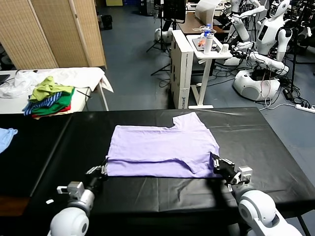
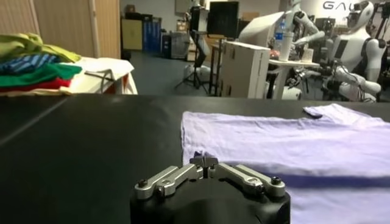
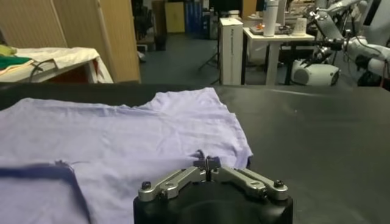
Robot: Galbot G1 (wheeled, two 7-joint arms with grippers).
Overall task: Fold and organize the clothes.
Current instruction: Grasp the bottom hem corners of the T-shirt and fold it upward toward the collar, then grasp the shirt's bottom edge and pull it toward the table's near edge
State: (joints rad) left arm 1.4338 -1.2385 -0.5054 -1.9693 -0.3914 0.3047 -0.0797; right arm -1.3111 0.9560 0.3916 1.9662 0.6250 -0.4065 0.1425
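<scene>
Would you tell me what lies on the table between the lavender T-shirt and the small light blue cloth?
Nothing: in the head view, only bare black table separates the T-shirt from the blue cloth.

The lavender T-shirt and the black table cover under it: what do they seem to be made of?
The T-shirt looks like thin, soft matte knit fabric: it lies flat and limp, with shallow wrinkles at the folded edge. The table cover looks like smooth black sheet, perhaps vinyl or coated cloth: it shows a faint sheen and straight creases.

Shirt in the middle, grippers at its near corners

We've got the T-shirt [image 1: 162, 147] flat on the table [image 1: 275, 147], left gripper [image 1: 101, 169] and right gripper [image 1: 219, 164] at its front edge; garment heap [image 1: 49, 98] behind-left.
</scene>
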